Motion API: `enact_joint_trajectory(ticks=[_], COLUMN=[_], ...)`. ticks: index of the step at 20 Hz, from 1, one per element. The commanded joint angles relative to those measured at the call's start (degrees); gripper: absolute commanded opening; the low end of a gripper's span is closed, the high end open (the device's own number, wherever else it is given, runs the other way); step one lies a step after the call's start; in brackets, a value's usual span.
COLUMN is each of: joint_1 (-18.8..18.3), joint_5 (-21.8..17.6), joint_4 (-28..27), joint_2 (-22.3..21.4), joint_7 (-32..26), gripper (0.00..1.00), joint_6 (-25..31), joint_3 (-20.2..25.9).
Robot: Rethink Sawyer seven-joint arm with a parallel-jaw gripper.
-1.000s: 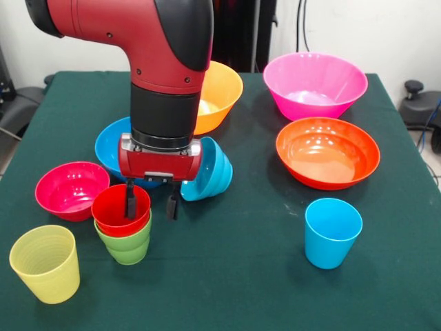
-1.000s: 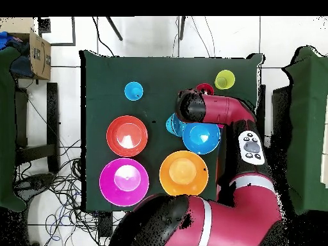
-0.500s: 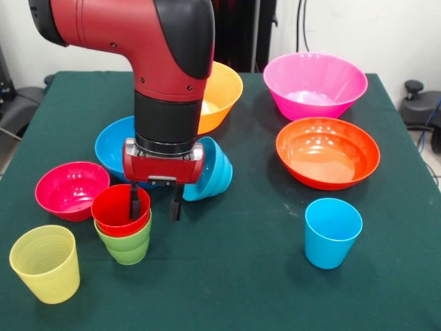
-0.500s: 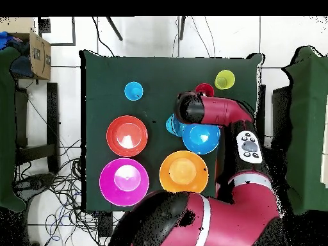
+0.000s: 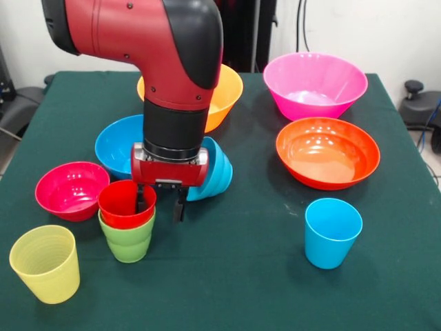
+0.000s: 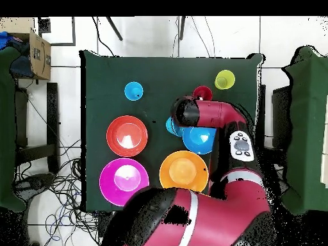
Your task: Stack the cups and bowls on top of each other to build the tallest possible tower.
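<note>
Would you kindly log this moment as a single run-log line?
gripper: open, one of its fingers inside red cup | red cup: nested in lime green cup | light blue cup: apart, upright | yellow cup: apart, upright

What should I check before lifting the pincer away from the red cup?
1. Red cup nested in the green cup: ok, though it sits a little tilted.
2. Pincer open, one finger inside the red cup, one outside: ok.
3. Finger clear of the red cup's wall: cannot tell.
4. Small light blue bowl lies on its side right behind the pincer: not ok, keep clear.
5. Next pieces free: yellow cup and light blue cup stand upright, apart: ok.
</note>
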Motion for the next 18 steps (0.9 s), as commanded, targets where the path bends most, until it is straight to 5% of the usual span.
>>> enact_joint_trajectory(ticks=[1, 9, 10, 18], joint_1=[4.1, 2.9, 2.6, 0.2], joint_5=[-6.0, -7.7, -7.8, -7.1], joint_4=[-0.3, -1.5, -1.6, -1.7], joint_2=[3.0, 3.7, 3.6, 3.2], joint_7=[3.9, 1.5, 1.4, -0.3], gripper=[1.00, 1.00, 0.00, 0.00], joint_6=[-2.6, -7.7, -7.5, -6.2], joint_3=[-3.6, -2.9, -2.5, 1.2])
